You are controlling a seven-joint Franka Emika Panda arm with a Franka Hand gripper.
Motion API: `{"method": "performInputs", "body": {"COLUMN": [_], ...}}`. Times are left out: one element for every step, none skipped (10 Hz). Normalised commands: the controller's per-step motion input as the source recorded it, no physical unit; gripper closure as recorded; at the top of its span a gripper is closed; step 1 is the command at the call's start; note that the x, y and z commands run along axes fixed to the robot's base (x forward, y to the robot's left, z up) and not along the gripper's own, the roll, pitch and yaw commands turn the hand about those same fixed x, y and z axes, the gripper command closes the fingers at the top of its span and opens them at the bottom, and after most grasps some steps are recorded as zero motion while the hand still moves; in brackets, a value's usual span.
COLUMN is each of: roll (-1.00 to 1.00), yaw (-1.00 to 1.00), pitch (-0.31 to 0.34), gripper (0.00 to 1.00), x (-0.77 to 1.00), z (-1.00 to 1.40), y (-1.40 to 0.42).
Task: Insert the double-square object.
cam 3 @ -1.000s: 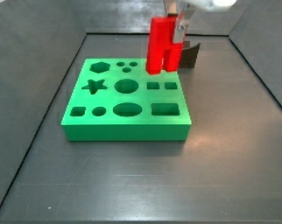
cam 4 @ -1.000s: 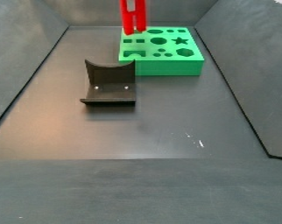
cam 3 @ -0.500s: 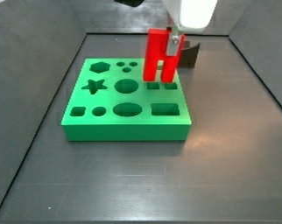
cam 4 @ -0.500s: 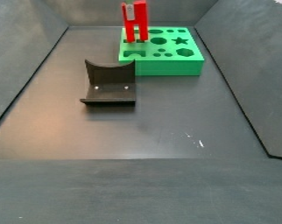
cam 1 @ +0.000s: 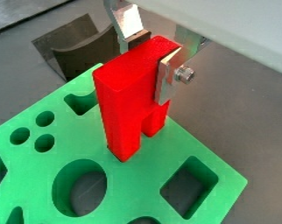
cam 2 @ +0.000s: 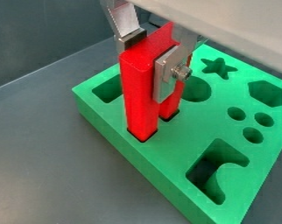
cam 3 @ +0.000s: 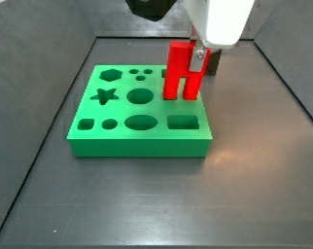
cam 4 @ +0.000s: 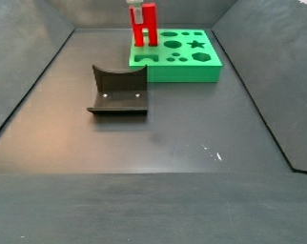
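Observation:
The double-square object is a tall bright red piece of two joined square bars. It stands upright, and in a wrist view its lower ends sit in the two square holes at the middle of one edge of the green block. My gripper is shut on its upper part, one silver finger on each side. It also shows in the wrist view with the gripper on it. In both side views the red piece stands on the green block.
A dark grey curved block stands on the floor apart from the green block; it also shows in a wrist view and behind the red piece. Several other shaped holes, such as a star, open in the green block. Sloping grey walls ring the floor.
The gripper has lowered the red piece straight down onto the green block; its lower ends now sit in the square holes.

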Motion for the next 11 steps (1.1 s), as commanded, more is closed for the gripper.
{"method": "performInputs", "body": {"roll": [0.0,0.0,0.0,-0.05,-0.03,0.0,0.0,0.0,0.01,0.01,0.0], "yaw": [0.07,-0.19,-0.26,-0.33,-0.25,-0.22,-0.17,-0.04,0.0,0.0,0.0], "pitch": [0.0,0.0,-0.053,-0.059,-0.183,-0.233,-0.244,-0.217,-0.189,-0.173,-0.171], "gripper": [1.0,1.0,1.0,1.0,1.0,1.0,1.0,1.0,1.0,1.0,1.0], "x": [0.0,0.19,0.12,0.17,0.12,0.07,0.0,0.0,-0.01,-0.07,-0.06], "z": [-0.22,-0.25,-0.27,-0.22,-0.3,-0.33,-0.36,-0.34,-0.3,-0.28,-0.12], "y": [0.07,0.04,0.0,0.0,-0.02,-0.04,-0.01,0.0,0.0,0.0,0.0]}}
